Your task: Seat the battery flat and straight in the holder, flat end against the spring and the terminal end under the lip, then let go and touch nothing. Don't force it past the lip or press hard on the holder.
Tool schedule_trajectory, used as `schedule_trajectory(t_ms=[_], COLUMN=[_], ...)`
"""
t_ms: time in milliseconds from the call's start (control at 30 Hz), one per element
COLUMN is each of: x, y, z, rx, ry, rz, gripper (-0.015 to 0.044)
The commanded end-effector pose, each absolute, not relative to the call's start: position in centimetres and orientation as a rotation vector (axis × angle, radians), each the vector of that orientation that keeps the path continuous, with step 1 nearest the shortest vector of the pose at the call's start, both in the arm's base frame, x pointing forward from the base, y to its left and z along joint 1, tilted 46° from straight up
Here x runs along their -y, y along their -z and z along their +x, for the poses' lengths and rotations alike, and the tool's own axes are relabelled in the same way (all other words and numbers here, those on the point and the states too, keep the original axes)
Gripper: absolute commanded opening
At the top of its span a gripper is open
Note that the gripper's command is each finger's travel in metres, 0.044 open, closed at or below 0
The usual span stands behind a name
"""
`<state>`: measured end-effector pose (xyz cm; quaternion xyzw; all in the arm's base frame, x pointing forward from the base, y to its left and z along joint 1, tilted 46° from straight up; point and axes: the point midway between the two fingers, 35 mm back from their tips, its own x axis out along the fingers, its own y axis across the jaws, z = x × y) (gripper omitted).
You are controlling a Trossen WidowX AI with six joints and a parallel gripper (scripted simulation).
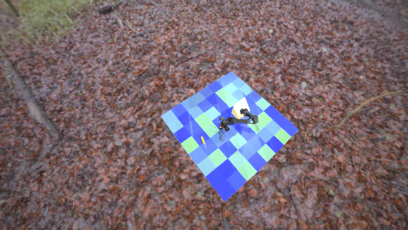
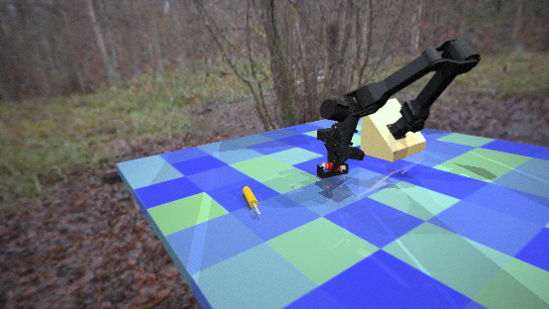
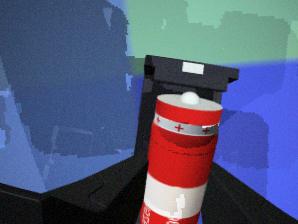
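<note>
The red and white battery (image 2: 327,166) (image 3: 184,162) is between the fingers of my gripper (image 2: 336,165) (image 3: 176,166), which is shut on it. The black holder (image 2: 327,173) (image 3: 167,71) sits on the table around and below the battery. In the wrist view the silver terminal end points to the holder's lip with the white mark; the whole button shows, short of the lip and not under it. The battery looks slightly turned against the holder's long side. The flat end, the spring and any contact with the holder's floor are hidden. In the top view the battery and holder are too small to judge.
A yellow-handled screwdriver (image 1: 203,141) (image 2: 250,197) lies on the checkered table (image 1: 224,184) (image 2: 347,292), toward its left edge. A pale wedge-shaped block (image 1: 238,110) (image 2: 378,136) stands behind the gripper, close to the arm's base.
</note>
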<state>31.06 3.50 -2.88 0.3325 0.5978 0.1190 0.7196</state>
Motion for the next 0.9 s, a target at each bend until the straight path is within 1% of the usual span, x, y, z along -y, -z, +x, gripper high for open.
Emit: schedule_trajectory(t_ms=[0, 867], x=[-3.62, -3.83], y=[3.35, 3.40], z=[30.57, 30.79], rx=[-1.364, -1.495], ry=[-0.268, -0.328], rz=[0.733, 0.707], gripper=[0.0080, 0.0080])
